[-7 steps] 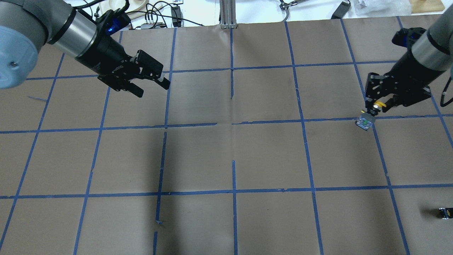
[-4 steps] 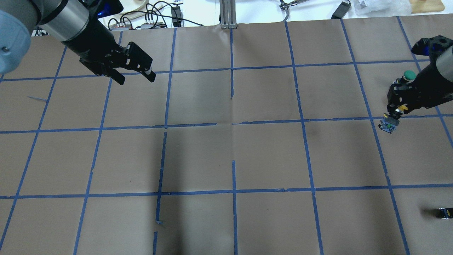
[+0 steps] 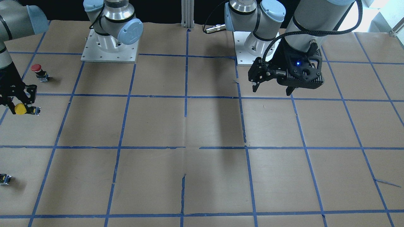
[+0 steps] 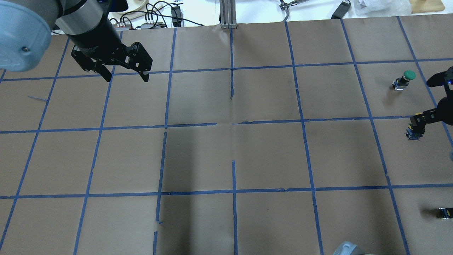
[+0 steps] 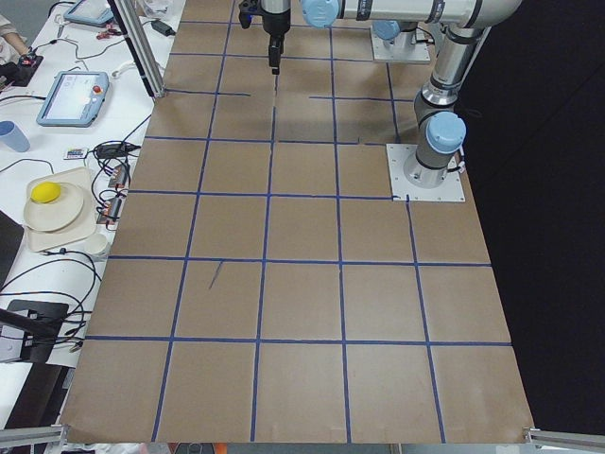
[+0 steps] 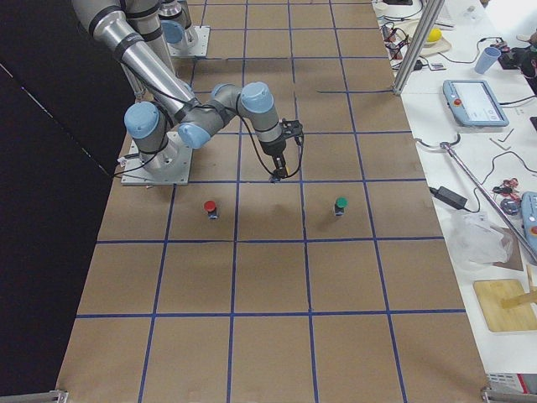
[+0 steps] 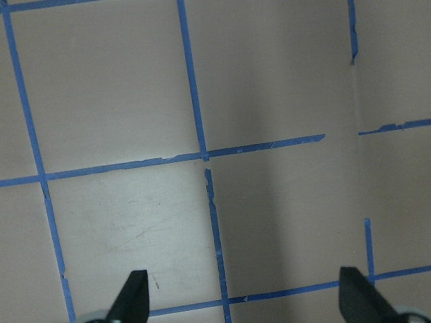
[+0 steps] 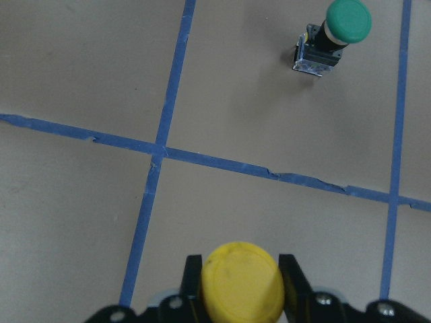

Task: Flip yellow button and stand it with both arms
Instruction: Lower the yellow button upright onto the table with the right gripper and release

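Brown paper table [image 4: 269, 156] is marked with a blue tape grid. Left arm [image 4: 24, 32] is seen at the overhead view's upper left, with the left gripper [image 4: 125, 77] spread wide and nothing held. Right gripper [image 4: 417, 124] is seen at the right edge, mid-height, clamped on the yellow button [image 8: 242, 286], whose cap is pointed at the wrist camera. Green button [image 4: 403, 79] is stood just above it. Red button [image 3: 39, 72] is seen at the front view's upper left, small black block [image 4: 445, 212] at the overhead's lower right.
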